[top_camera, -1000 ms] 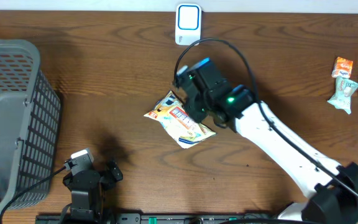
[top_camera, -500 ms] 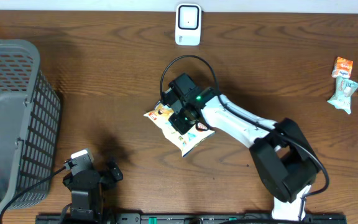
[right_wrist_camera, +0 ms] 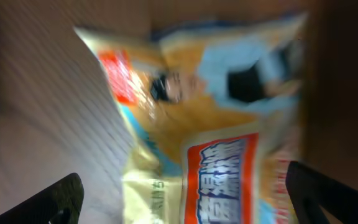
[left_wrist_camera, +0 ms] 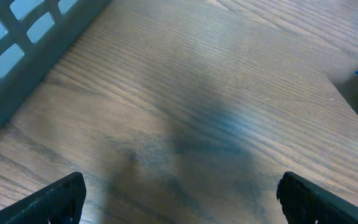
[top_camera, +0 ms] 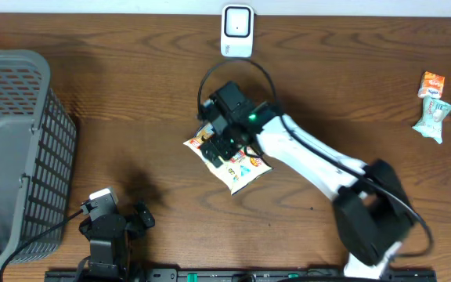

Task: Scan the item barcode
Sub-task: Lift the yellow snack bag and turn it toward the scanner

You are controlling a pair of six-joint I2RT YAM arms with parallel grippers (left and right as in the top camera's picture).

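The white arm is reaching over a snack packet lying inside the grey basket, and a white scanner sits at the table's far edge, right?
Not quite. The overhead view shows the snack packet on the table, apart from the grey basket. The white arm does reach over it, and the white scanner is at the far edge.

1. The snack packet (top_camera: 241,166) lies flat just left of the middle of the overhead frame. It is slanted from upper left to lower right, and its upper part is hidden.
2. It is a crinkled pale yellow pouch with red, orange and light blue print.
3. In the right wrist view the snack packet (right_wrist_camera: 191,118) fills the middle of the frame. It is blurred, with an orange panel of white lettering at lower centre that is too smeared to read.
4. The scanner (top_camera: 236,30), a small white box with a blue-edged face, sits at top centre of the overhead frame, well apart from the snack packet.
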